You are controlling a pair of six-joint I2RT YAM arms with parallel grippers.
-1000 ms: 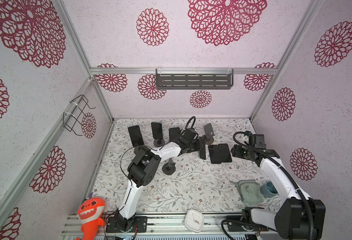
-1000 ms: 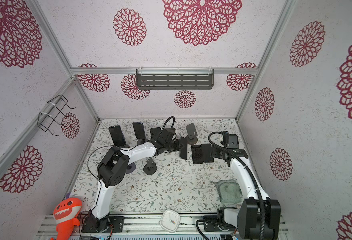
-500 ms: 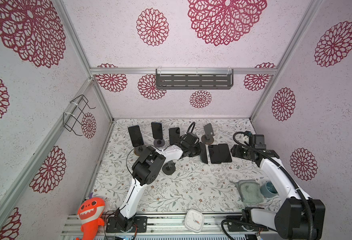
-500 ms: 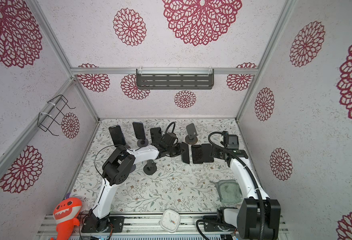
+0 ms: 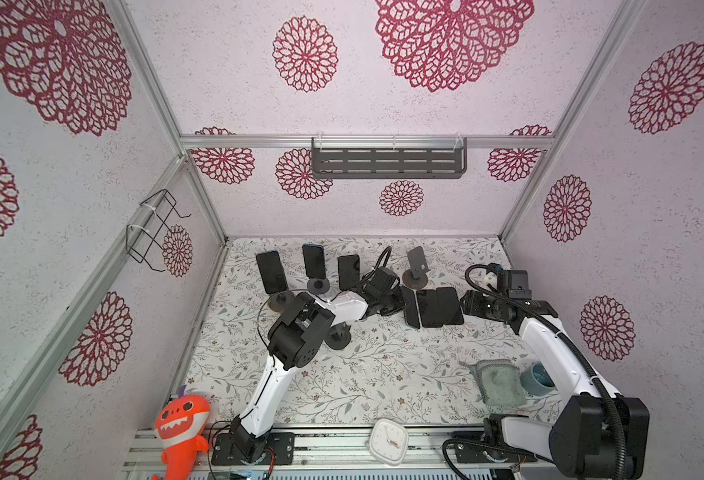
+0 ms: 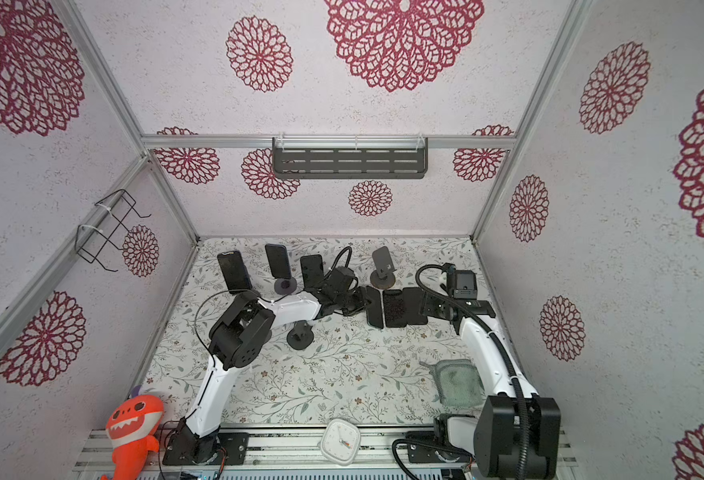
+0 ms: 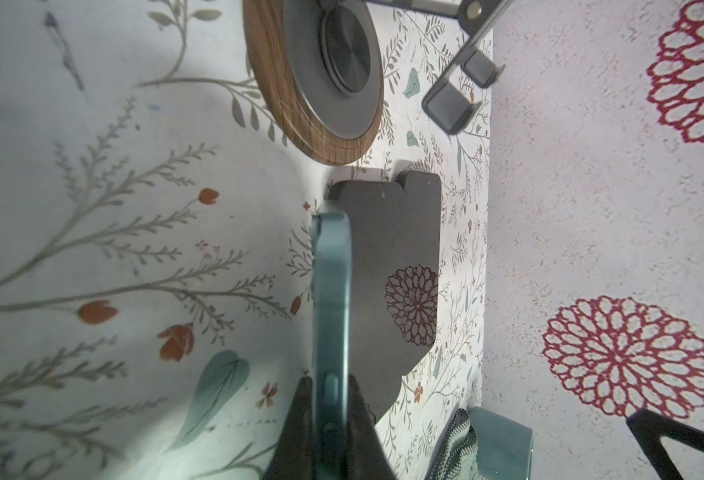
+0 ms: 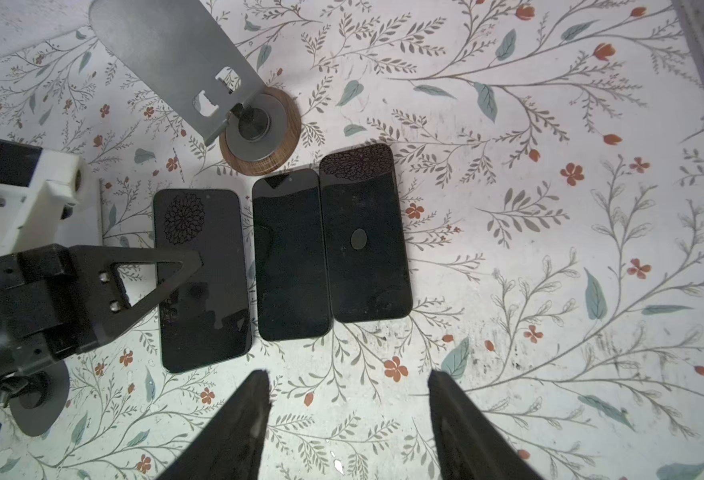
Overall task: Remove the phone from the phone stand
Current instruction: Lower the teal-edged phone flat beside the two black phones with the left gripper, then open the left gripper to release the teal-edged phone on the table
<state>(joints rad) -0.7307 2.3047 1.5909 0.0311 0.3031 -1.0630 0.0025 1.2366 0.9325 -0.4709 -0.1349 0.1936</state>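
Nearest the front, well short of the stand with the wooden foot [image 5: 416, 277], a toy shark [image 5: 180, 419] sits far to its left. A white clock [image 5: 388, 440] lies on the rail almost straight in front of the stand. Farther in, to the right of that stand, a grey-green cloth [image 5: 500, 382] lies on the flowered table [image 5: 383, 374] with a blue cup [image 5: 537, 378] just beside it. A dark stand [image 6: 300, 334] sits in front and to the left of the wooden foot, partly under the left arm.

Closer to the wooden foot, just in front of it and slightly left, is the phone [image 8: 213, 328]. It is off every stand and held at a slant, screen up. The left gripper [image 7: 328, 382] is clamped tight on its long side, with one finger [image 8: 142, 254] over the glass and the other beneath. Whether the phone touches the table cannot be told. Just beside it a second phone [image 8: 292, 257] and a third phone [image 8: 363, 232] lie flat, edge to edge, right in front of the wooden foot.

To the right of that stand the right gripper [image 8: 347, 376] hovers by the third phone. Its fingers are well apart, with only table between them.

About level with the stand and to its left, three more phones [image 5: 313, 261] lean upright in a row. Behind and above it, a dark shelf [image 5: 387, 163] hangs on the back wall.
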